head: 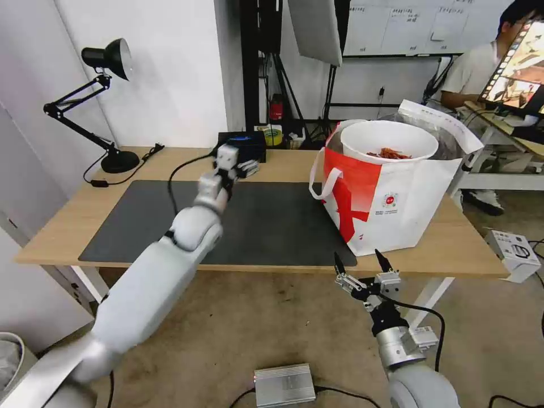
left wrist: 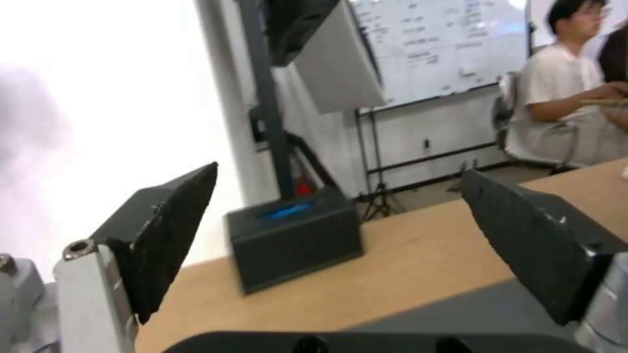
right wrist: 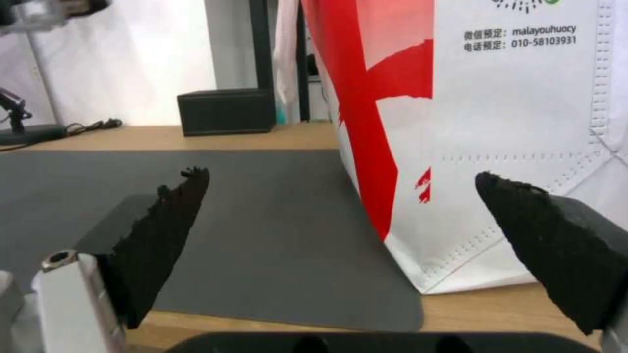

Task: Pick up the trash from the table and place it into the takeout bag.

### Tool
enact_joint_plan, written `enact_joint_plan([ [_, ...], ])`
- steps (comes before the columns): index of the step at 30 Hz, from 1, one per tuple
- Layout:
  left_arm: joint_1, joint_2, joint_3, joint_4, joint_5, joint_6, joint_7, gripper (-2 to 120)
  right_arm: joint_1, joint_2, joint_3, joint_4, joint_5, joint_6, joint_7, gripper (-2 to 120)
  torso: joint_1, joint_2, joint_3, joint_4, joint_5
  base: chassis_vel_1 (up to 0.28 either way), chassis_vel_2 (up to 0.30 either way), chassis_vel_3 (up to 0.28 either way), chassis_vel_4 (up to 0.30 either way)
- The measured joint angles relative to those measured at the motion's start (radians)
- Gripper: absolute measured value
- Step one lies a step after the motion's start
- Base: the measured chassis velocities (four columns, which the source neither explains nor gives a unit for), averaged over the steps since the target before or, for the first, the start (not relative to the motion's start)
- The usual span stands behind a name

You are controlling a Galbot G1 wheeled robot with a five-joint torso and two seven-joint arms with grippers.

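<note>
On table (head: 68, 226): one takeout bag (head: 396, 198) | one bowl (head: 389, 141) inside | two empty spread grippers

bare mat (head: 266, 221) open mid-table, takeout bag (head: 396, 198) blocking right, tissue box (head: 246, 144) at back

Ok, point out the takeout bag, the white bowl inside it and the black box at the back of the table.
takeout bag (head: 419, 198): head view, on its white front panel.
white bowl (head: 374, 137): head view, on its inner wall, above the red shells.
black box (right wrist: 225, 112): right wrist view, on its front face.
</note>
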Motion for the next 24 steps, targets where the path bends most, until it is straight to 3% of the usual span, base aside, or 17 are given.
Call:
enact_joint_plan([
  [4, 0.074, 0.012, -0.059, -0.044, 0.019, -0.001, 0.013, 100, 0.0, 0.0, 0.0, 0.0, 0.0, 0.0, 0.0, 100, 0.0, 0.0, 0.0, -0.0002, 0.0, 0.0, 0.0, 0.0, 0.0],
  [6, 0.207, 0.025, -0.15, -0.124, 0.048, -0.005, 0.032, 100, 0.0, 0.0, 0.0, 0.0, 0.0, 0.0, 0.0, 100, 0.0, 0.0, 0.0, -0.0001, 0.0, 0.0, 0.0, 0.0, 0.0],
  [9, 0.253, 0.025, -0.182, -0.152, 0.056, -0.005, 0.042, 100, 0.0, 0.0, 0.0, 0.0, 0.0, 0.0, 0.0, 100, 0.0, 0.0, 0.0, 0.0, 0.0, 0.0, 0.0, 0.0, 0.0],
  [10, 0.335, 0.02, -0.25, -0.2, 0.075, -0.007, 0.068, 100, 0.0, 0.0, 0.0, 0.0, 0.0, 0.0, 0.0, 100, 0.0, 0.0, 0.0, -0.0003, 0.0001, 0.0, 0.0, 0.0, 0.0],
  [12, 0.369, 0.015, -0.28, -0.22, 0.085, -0.011, 0.076, 100, 0.0, 0.0, 0.0, 0.0, 0.0, 0.0, 0.0, 100, 0.0, 0.0, 0.0, -0.0002, 0.0001, 0.0, 0.0, 0.0, 0.0],
  [14, 0.473, -0.003, -0.371, -0.279, 0.111, -0.022, 0.102, 100, 0.0, 0.0, 0.0, 0.0, 0.0, 0.0, 0.0, 100, 0.0, 0.0, 0.0, -0.0002, 0.0001, 0.0, 0.0, 0.0, 0.0],
  [15, 0.473, -0.003, -0.371, -0.279, 0.111, -0.022, 0.102, 100, 0.0, 0.0, 0.0, 0.0, 0.0, 0.0, 0.0, 100, 0.0, 0.0, 0.0, -0.0002, 0.0001, 0.0, 0.0, 0.0, 0.0],
  [18, 0.602, -0.042, -0.471, -0.347, 0.151, -0.04, 0.138, 100, 0.0, 0.0, 0.0, 0.0, 0.0, 0.0, 0.0, 100, 0.0, 0.0, 0.0, 0.0, 0.0001, 0.0, 0.0, 0.0, 0.0],
  [24, 0.75, -0.118, -0.556, -0.428, 0.175, -0.071, 0.181, 100, 0.0, 0.0, 0.0, 0.0, 0.0, 0.0, 0.0, 100, 0.0, 0.0, 0.0, -0.0001, 0.0002, 0.0, 0.0, 0.0, 0.0],
])
